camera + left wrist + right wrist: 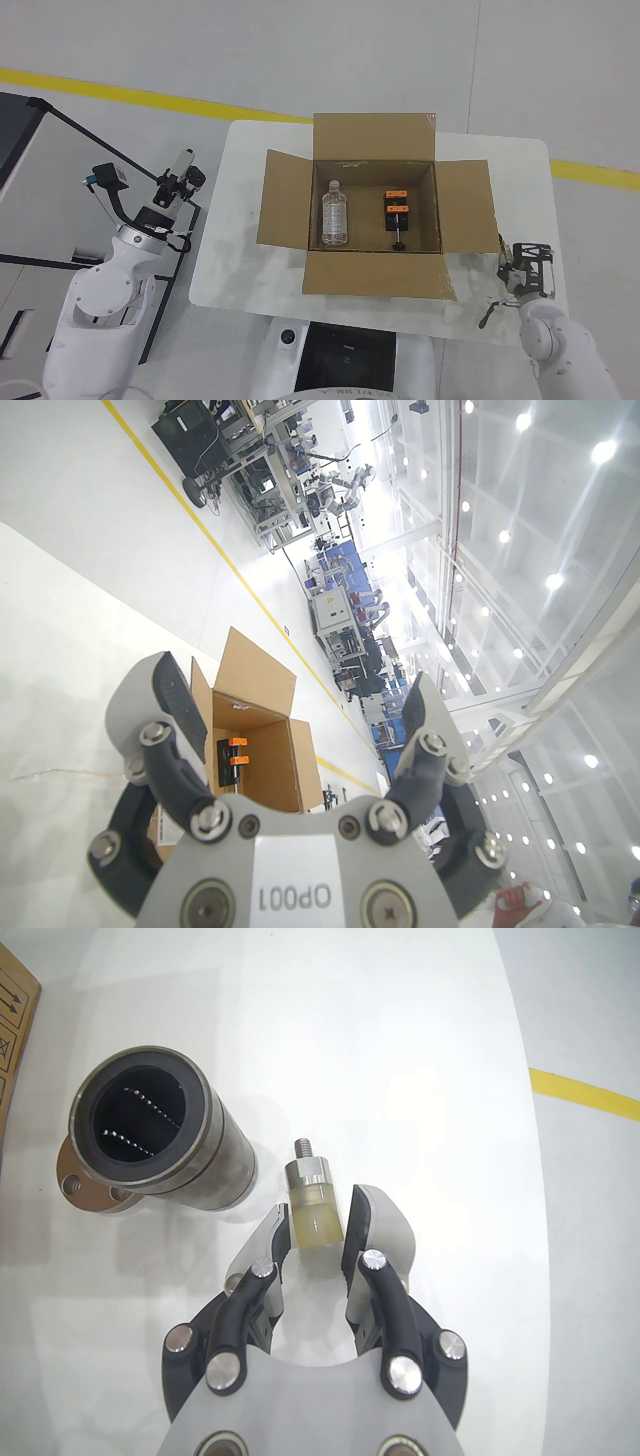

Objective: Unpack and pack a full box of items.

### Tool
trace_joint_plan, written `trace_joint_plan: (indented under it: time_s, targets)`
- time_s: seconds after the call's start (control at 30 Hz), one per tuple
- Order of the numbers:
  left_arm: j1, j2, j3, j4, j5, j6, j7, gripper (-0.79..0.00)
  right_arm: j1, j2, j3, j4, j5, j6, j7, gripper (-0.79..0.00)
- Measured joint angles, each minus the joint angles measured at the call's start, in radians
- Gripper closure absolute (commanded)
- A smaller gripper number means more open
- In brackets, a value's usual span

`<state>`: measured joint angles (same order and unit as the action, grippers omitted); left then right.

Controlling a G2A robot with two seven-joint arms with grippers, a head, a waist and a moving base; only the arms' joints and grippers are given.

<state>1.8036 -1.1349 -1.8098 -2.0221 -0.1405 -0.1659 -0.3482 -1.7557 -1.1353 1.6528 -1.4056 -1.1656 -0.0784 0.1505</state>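
An open cardboard box [375, 276] sits mid-table, holding a clear plastic bottle [334, 212] and a black clamp with orange parts [398, 212]. My right gripper [320, 1200] is low over the table's front right, its fingers closed on a small yellowish bumper with a metal threaded stud [315, 1213] that stands on the table. Beside it stands a steel flanged linear bearing [225, 1163]. My left gripper [295, 685] hangs open and empty in the air off the table's left side, facing the box [260, 695] and clamp [232, 757].
The white table [400, 1053] has bare surface to the right of the bumper up to its rounded edge. A corner of the box [15, 1023] lies just past the bearing. In the top view the right gripper [522, 268] sits beside the box's right flap, and the left gripper [185, 172] is over the floor.
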Motion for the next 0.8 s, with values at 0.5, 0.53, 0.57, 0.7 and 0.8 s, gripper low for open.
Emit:
trace_joint_plan:
  time_s: [0.5,0.53,0.57,0.7,0.8]
  targets:
    - [0.0,0.0,0.0,0.0,0.0,0.0,0.0,-0.785,0.003,-0.005,-0.004,0.002,0.012,-0.011,0.0,0.0]
    - [0.0,0.0,0.0,0.0,0.0,0.0,0.0,-0.785,0.0,-0.005,-0.002,-0.001,0.014,-0.01,-0.004,0.0]
    - [0.0,0.0,0.0,0.0,0.0,0.0,0.0,-0.785,-0.005,-0.006,0.001,-0.007,0.016,-0.008,-0.01,0.0]
    - [0.0,0.0,0.0,0.0,0.0,0.0,0.0,-0.785,-0.027,-0.007,0.017,-0.032,0.028,-0.002,-0.029,0.0]
    - [0.0,0.0,0.0,0.0,0.0,0.0,0.0,-0.785,-0.049,-0.007,0.033,-0.055,0.04,-0.001,-0.04,0.0]
